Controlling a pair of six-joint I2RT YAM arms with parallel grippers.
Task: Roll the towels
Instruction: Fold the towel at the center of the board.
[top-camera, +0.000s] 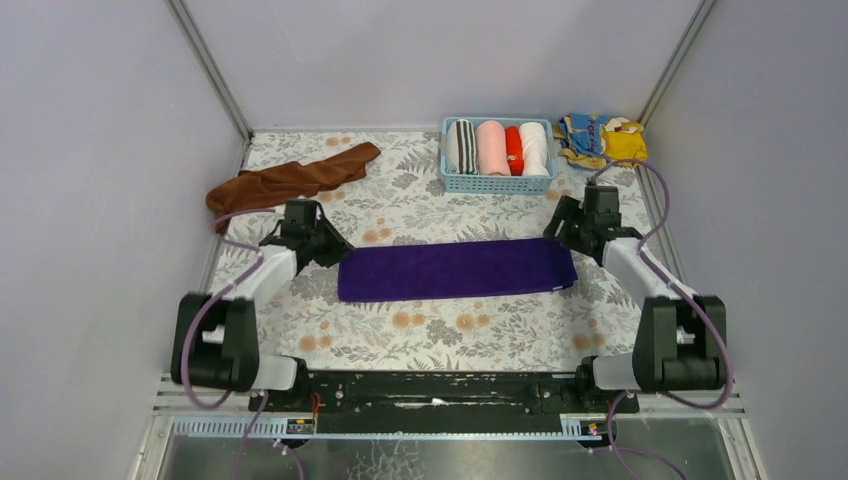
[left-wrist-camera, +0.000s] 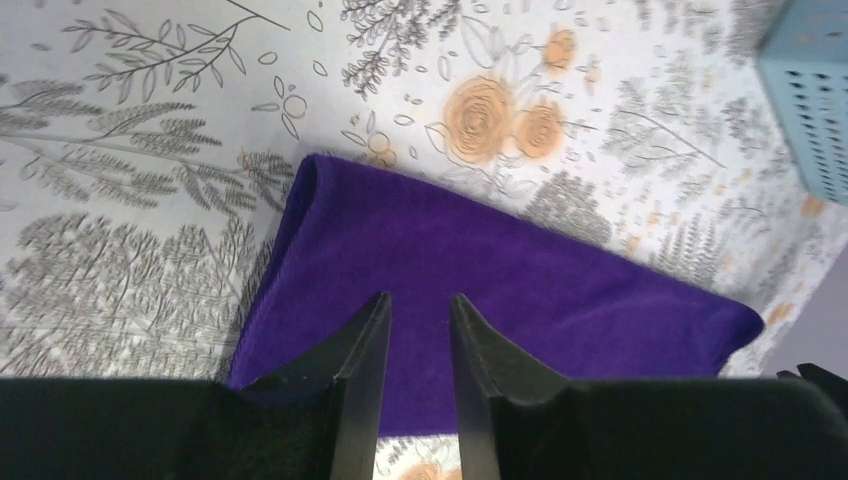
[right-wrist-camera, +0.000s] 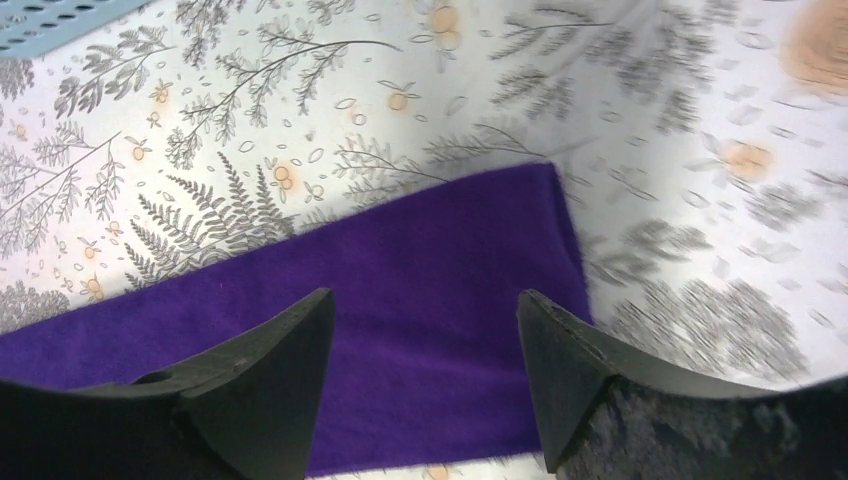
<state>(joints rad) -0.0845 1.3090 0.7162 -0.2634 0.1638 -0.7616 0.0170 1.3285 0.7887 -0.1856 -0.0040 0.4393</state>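
Observation:
A deep purple towel (top-camera: 455, 269) lies folded into a long flat strip across the middle of the floral table. My left gripper (top-camera: 322, 243) hovers at its left end; in the left wrist view the fingers (left-wrist-camera: 368, 330) stand a little apart over the purple towel (left-wrist-camera: 480, 270) with nothing between them. My right gripper (top-camera: 566, 232) hangs over the right end, jaws wide open above the purple towel (right-wrist-camera: 420, 270), empty. A rust-brown towel (top-camera: 290, 181) lies crumpled at the back left.
A light blue basket (top-camera: 497, 182) at the back holds several rolled towels, striped, pink, red and white. A yellow-and-blue patterned cloth (top-camera: 602, 138) lies to its right. Grey walls enclose the table on three sides.

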